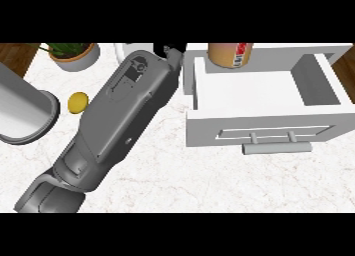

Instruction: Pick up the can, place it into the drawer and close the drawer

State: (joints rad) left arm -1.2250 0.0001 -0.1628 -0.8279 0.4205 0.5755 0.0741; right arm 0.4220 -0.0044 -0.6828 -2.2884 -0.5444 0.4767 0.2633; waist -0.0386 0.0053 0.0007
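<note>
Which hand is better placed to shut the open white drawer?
Left, probably: its black hand is beside the open white drawer, near the tan red-labelled can. The right hand is out of view.

Bright, even light; faint shading inside drawer (263, 121).

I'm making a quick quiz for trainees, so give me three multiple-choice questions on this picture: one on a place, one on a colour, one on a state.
1. The drawer is: A. open B. shut C. upside down.
2. The patch on the can is: A. blue B. red C. green.
3. The yellow object lies: A. in the drawer B. on the can C. between the pale cylinder and the forearm.
Answers: 1 A, its inside shows; 2 B, red on its tan side; 3 C, left of the forearm.
</note>
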